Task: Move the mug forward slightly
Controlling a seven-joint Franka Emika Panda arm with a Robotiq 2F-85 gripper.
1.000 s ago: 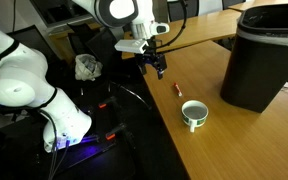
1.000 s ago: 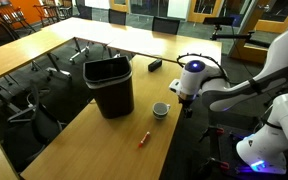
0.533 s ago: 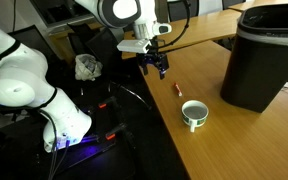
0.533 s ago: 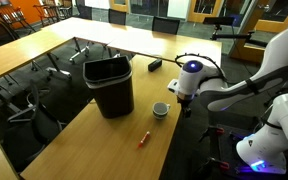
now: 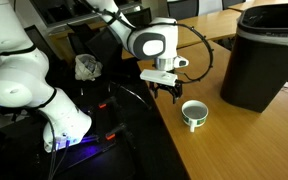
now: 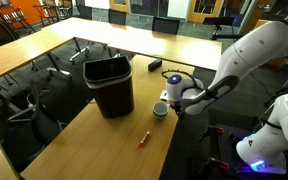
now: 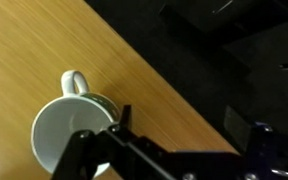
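The small whitish mug [image 5: 194, 113] stands upright near the wooden table's edge, and also shows in the other exterior view [image 6: 161, 109]. In the wrist view the mug [image 7: 69, 135] is at lower left with its handle [image 7: 74, 82] pointing up in the picture. My gripper [image 5: 171, 93] hangs higher than the mug and to its side, over the table edge. In the wrist view my gripper [image 7: 181, 120] is open and empty. One finger [image 7: 124, 117] looks close to the mug's rim there, but is well above it. It does not touch.
A large black bin [image 5: 264, 55] stands close behind the mug, also in the other exterior view [image 6: 110, 85]. A small red-brown stick [image 6: 142, 138] lies on the table [image 6: 84, 140]. Beyond the table edge is dark floor with cables and the robot base [image 5: 59, 125].
My arm has moved down and a little along the table edge, bringing the gripper closer to the mug. The mug has not moved.
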